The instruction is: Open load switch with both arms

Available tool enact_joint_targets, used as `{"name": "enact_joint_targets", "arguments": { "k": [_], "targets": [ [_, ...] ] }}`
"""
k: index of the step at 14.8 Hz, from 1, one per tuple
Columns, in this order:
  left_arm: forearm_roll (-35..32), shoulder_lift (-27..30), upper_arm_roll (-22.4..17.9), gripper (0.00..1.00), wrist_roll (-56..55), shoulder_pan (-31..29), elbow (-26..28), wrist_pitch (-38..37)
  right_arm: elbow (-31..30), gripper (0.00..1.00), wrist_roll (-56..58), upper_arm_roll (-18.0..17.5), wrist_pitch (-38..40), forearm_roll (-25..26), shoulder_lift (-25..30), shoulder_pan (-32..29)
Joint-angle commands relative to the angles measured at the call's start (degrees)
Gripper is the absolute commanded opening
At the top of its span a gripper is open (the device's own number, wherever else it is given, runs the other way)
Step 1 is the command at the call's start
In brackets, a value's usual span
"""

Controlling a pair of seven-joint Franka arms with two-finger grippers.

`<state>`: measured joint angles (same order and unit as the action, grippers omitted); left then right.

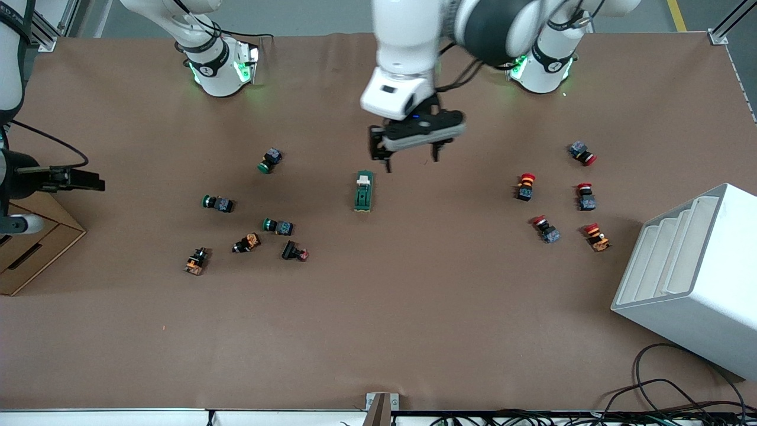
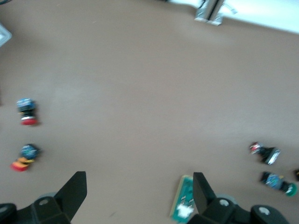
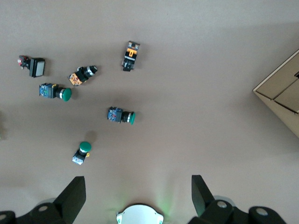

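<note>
The load switch point(image 1: 363, 191), a dark-green block with a white toggle at its end farther from the front camera, lies flat at the middle of the table. My left gripper point(image 1: 408, 157) hangs open over the table just off that toggle end. In the left wrist view the switch point(image 2: 184, 200) lies against one finger point(image 2: 203, 191), which hides part of it, and nothing sits between the fingers of that gripper point(image 2: 140, 176). My right gripper point(image 1: 89, 179) is held high over the right arm's end of the table, open and empty point(image 3: 138, 179), away from the switch.
Green-capped buttons point(image 1: 271, 160) point(image 1: 217, 203) point(image 1: 278, 226) and orange and black parts point(image 1: 246, 242) lie toward the right arm's end. Several red-capped buttons point(image 1: 524, 186) lie toward the left arm's end, near a white stepped bin point(image 1: 692, 278). A cardboard box point(image 1: 29, 242) stands below the right gripper.
</note>
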<state>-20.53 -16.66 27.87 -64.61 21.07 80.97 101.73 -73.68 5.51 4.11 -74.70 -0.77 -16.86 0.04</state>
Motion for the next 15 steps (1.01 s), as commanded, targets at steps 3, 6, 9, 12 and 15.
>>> {"name": "enact_joint_targets", "arguments": {
  "k": [3, 6, 9, 12, 15],
  "targets": [
    [6.9, 6.5, 0.2, 1.0, 20.4, -10.9, -1.0, -9.3, -0.1, 1.0, -1.8, -0.7, 0.7, 0.0, 3.7, 0.7],
    [11.3, 8.7, 0.0, 1.0, 29.3, -17.8, -1.0, -11.3, -0.2, 1.0, -2.0, -0.2, 2.5, -0.2, 4.6, 1.8],
    [11.7, 9.9, 0.0, 1.0, 41.2, -24.4, -1.1, -15.0, -1.3, 1.0, -2.1, -0.2, 3.1, -0.6, 7.4, 1.6],
    [12.0, 10.8, -0.4, 1.0, 53.7, -29.6, -1.1, -15.3, -4.9, 1.0, -2.2, -0.2, 2.5, -0.6, 11.6, 1.9],
    [17.5, 13.9, -11.2, 1.0, 57.9, -25.3, 0.0, -15.5, -5.2, 1.0, -4.5, -0.2, 3.1, -0.6, 13.4, 1.5]
  ]
}}
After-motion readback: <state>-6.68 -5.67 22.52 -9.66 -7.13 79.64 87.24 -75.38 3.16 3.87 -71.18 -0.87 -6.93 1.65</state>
